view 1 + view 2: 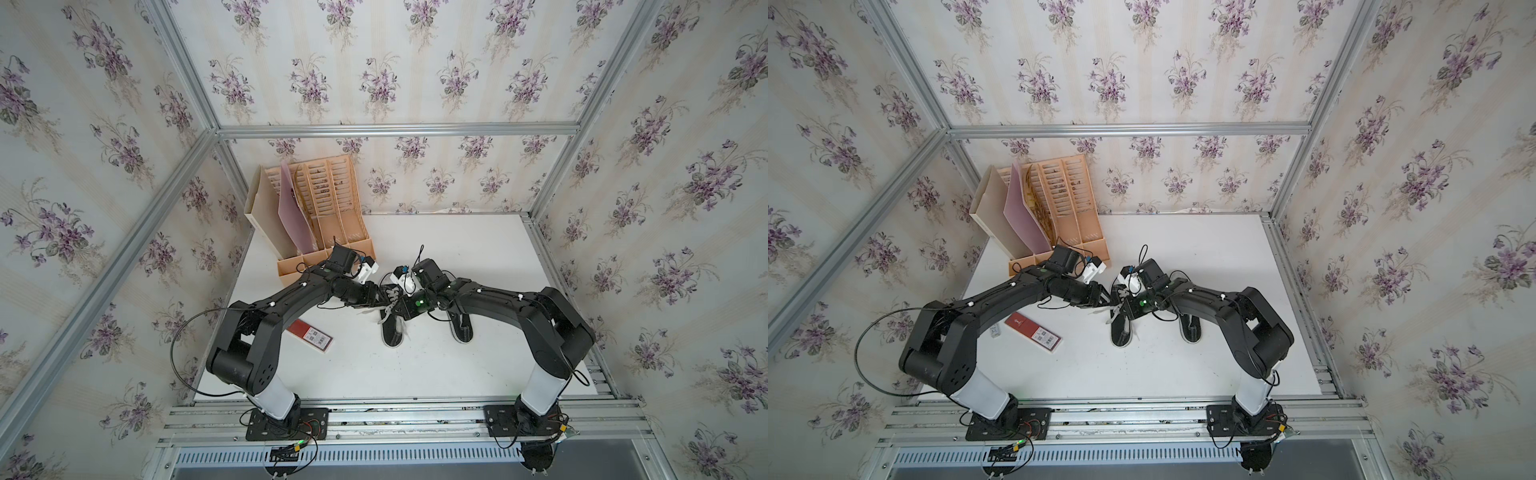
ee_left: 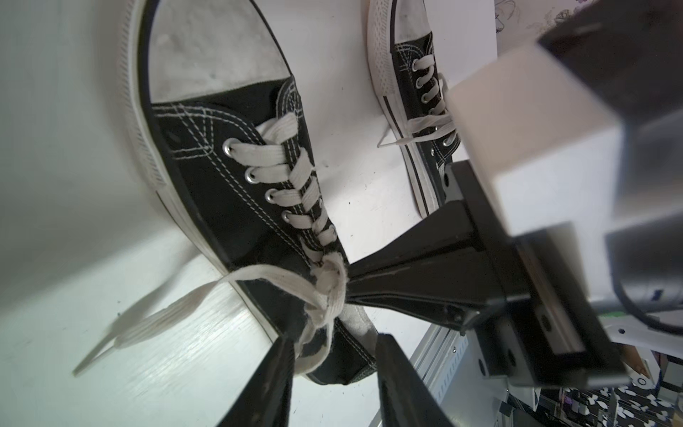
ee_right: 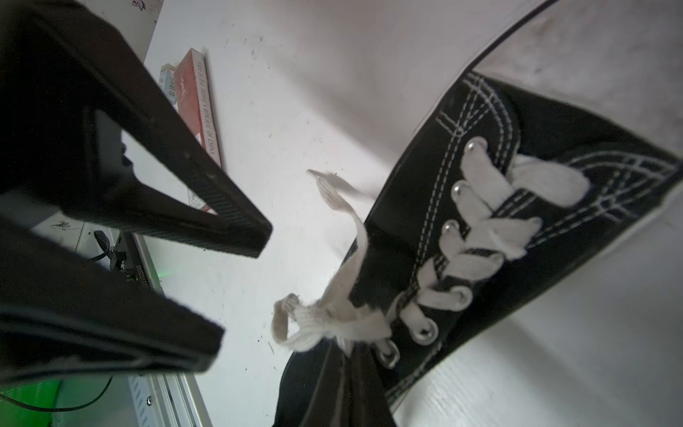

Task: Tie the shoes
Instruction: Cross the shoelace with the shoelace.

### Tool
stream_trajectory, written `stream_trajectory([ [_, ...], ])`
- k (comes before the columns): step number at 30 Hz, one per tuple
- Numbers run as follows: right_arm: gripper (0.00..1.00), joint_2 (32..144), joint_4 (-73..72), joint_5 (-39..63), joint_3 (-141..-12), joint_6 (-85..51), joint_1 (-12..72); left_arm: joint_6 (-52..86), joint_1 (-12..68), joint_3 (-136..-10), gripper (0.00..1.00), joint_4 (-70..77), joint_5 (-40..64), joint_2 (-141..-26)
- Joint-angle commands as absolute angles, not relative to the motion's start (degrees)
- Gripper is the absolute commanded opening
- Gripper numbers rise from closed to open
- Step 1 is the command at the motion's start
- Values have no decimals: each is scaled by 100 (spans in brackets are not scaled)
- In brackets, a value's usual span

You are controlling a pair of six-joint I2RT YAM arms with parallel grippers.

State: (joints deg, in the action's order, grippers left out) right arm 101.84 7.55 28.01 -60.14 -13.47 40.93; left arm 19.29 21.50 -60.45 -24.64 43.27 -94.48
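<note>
The shoes stand side by side on the white table, toes away from the arm bases: one (image 1: 392, 330) under both grippers, the other (image 1: 461, 330) to its right. In the left wrist view the near shoe (image 2: 236, 207) has a small knot of white lace (image 2: 330, 281) at its top eyelets. My right gripper (image 3: 351, 384) is shut on that lace beside the knot, and its closed fingers (image 2: 388, 281) show side-on. My left gripper (image 2: 334, 355) stands open just behind the knot, a lace loop (image 2: 314, 355) clear of both fingers. A loose lace end (image 2: 155, 325) trails over the table.
A beige file organizer (image 1: 328, 216) stands at the back left, close behind the left wrist. A red booklet (image 1: 309, 334) lies left of the shoes, beneath the left forearm. Aluminium rails (image 1: 374, 415) run along the table's front edge and up the corners.
</note>
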Motion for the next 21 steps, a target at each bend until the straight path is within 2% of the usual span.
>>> stream_trajectory([
  [1,0,10182,723,2777,-6016,-1327,4096,1887,2131,-6140,37,-2436,4464,-9618],
  [9,0,10204,737,2777,-6035,-1336,4096,2184,2118,-6172,26,-2028,4409,-9950],
  [21,0,10255,744,2825,-6082,-1309,4096,2191,2148,-5967,23,-1913,4753,-10072],
])
